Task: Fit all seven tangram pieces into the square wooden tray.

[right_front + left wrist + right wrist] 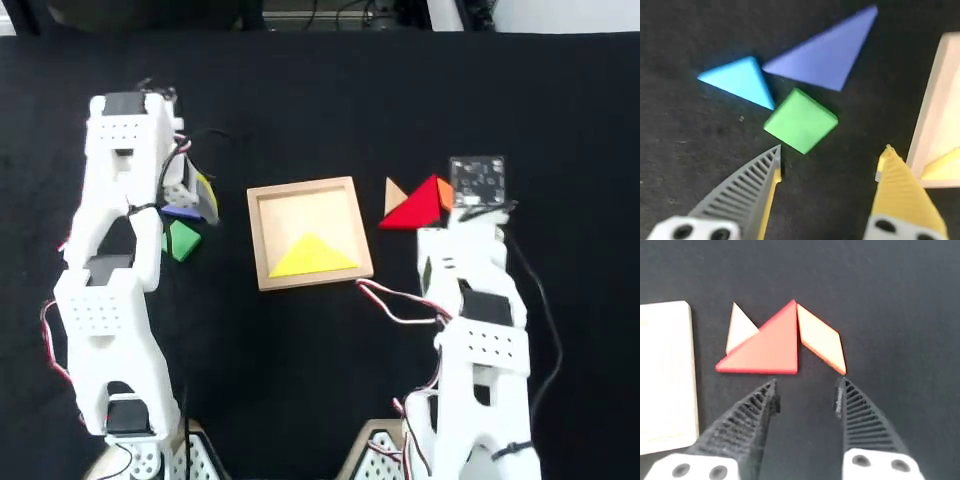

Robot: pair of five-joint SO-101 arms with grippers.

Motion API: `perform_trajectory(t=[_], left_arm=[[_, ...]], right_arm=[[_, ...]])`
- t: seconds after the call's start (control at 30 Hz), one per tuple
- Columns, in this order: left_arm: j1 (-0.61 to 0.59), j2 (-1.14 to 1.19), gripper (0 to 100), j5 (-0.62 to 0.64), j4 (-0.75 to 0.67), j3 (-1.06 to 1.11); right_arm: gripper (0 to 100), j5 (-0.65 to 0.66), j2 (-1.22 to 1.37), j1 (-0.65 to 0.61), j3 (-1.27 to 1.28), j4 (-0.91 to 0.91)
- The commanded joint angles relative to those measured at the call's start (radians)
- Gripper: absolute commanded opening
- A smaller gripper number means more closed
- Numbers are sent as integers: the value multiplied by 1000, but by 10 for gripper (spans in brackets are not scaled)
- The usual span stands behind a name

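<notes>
Presently: tangram set, one piece seated, six loose on the counter (300, 380) in two groups.

Tray (262, 232): mid-counter between the arms, with the yellow triangle (312, 257) inside it. Left group, on the left arm's side of the tray: green square (801, 120), light blue triangle (740, 80), dark blue triangle (827, 52). Left tool (832, 148): jaws spread and empty, the green square just ahead of the gap and nearer the grey finger. Right group, on the right arm's side: red triangle (767, 347), pale triangle (738, 325), orange parallelogram (821, 340), touching one another. Right tool (806, 384): jaws parted and empty, near the red triangle's edge, which runs crosswise to its line of reach. Judged: each arm serves its own group.
</notes>
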Motion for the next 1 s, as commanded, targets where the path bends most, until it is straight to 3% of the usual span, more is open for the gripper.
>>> perform_trajectory(t=[0.0,0.1,0.2,0.33,0.47,0.6,0.77,0.97], left_arm=[[30,-143,306,-21,0,53],[41,-279,306,-23,-6,113],[47,-437,306,-23,-107,295],[94,-677,306,-17,-390,705],[90,-873,306,35,-672,1015],[58,-901,306,41,-706,1067],[53,-772,306,38,-721,1063],[58,-618,306,35,-795,1049]], right_arm=[[165,89,93,-95,-120,2],[166,106,242,-114,-211,0],[168,100,421,-100,-334,6],[169,26,659,-94,-529,43],[169,-100,858,-112,-785,215],[170,-226,1044,-123,-1029,339],[170,-407,1260,-117,-1273,445],[213,-493,1434,-107,-1481,661]])
